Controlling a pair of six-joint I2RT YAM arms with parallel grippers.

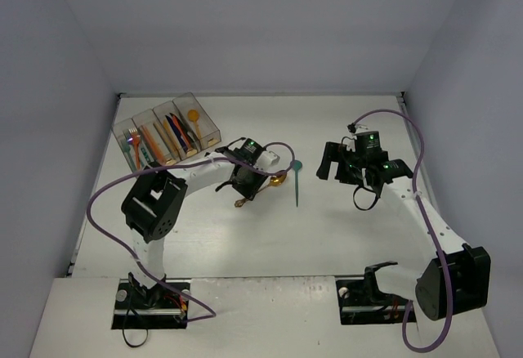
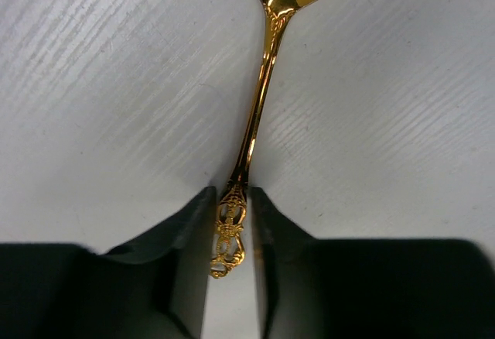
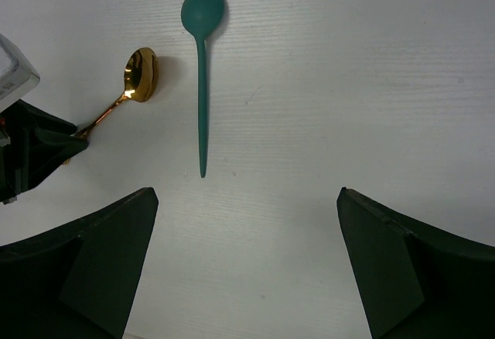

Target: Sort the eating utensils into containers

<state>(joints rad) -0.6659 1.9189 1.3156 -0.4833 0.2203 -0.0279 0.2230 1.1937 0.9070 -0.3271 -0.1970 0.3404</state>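
The containers [image 1: 131,125], four clear bins in a row at the back left, hold several orange, teal, dark blue and black utensils. My left gripper [image 1: 243,185] is low on the table, to the right of the bins. In the left wrist view it [image 2: 232,193] is slightly open around the ornate end of a gold spoon [image 2: 259,99], whose bowl points away. A teal spoon [image 1: 297,180] lies just right of the gold one; the right wrist view shows it [image 3: 203,83] lying flat on the table. My right gripper [image 3: 247,200] is open and empty, hovering right of the teal spoon.
The grey walls enclose the white table [image 1: 343,235] on three sides. The left arm's purple cable [image 1: 98,211] loops over the left side, and the right arm's cable [image 1: 413,137] arcs above the right arm. My left gripper's body shows at the left edge of the right wrist view [image 3: 31,153].
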